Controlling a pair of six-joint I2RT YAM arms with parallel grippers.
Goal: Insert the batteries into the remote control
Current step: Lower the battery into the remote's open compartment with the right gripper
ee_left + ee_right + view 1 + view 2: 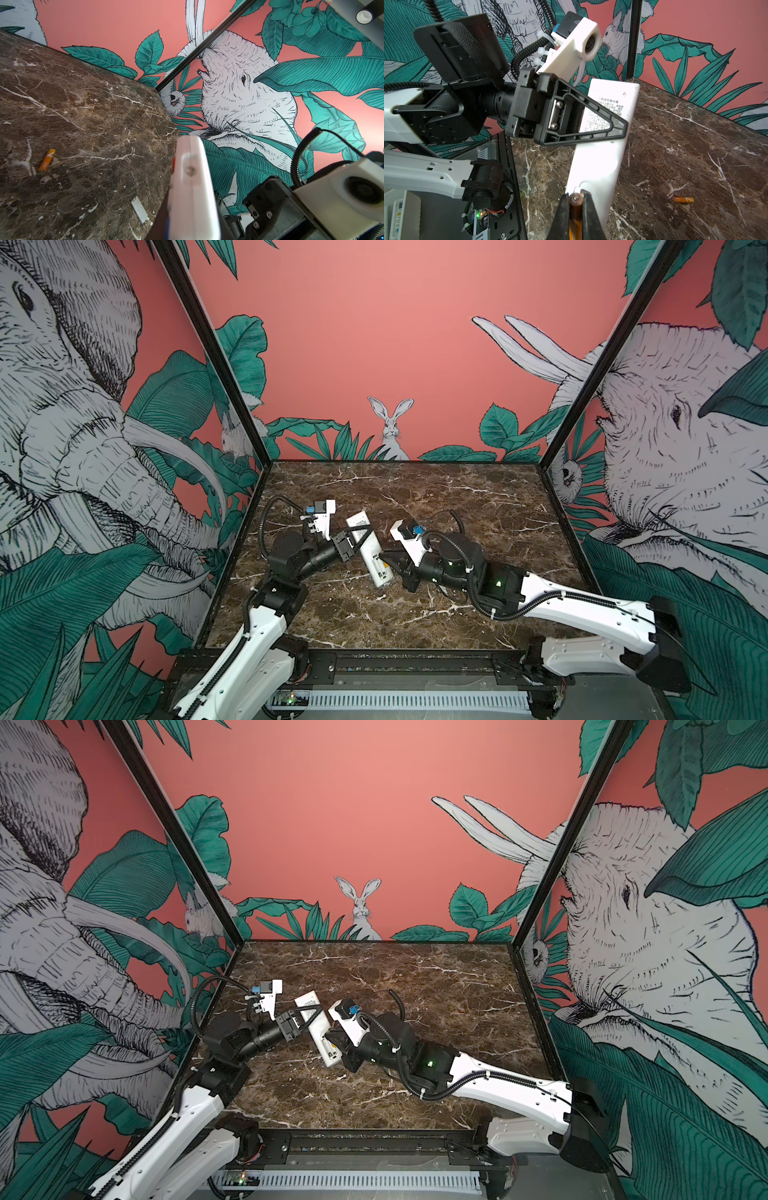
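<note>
The white remote control (372, 558) (322, 1036) hangs above the marble table with its plain back up, and my left gripper (360, 540) (309, 1016) is shut on its front and back. In the right wrist view its label faces the camera (600, 162), with the left gripper (618, 126) across it. My right gripper (576, 199) (384, 561) is shut on an orange battery (575, 218). That battery's metal tip touches the notch at the remote's near end. A second battery (683, 200) (46, 160) lies loose on the table. The left wrist view shows the remote (194, 187) edge-on.
A small white flat cover (139, 209) lies on the marble table (457, 510) below the remote. Printed walls with black corner posts (216, 364) close in the sides and back. Both arms meet left of the table's middle.
</note>
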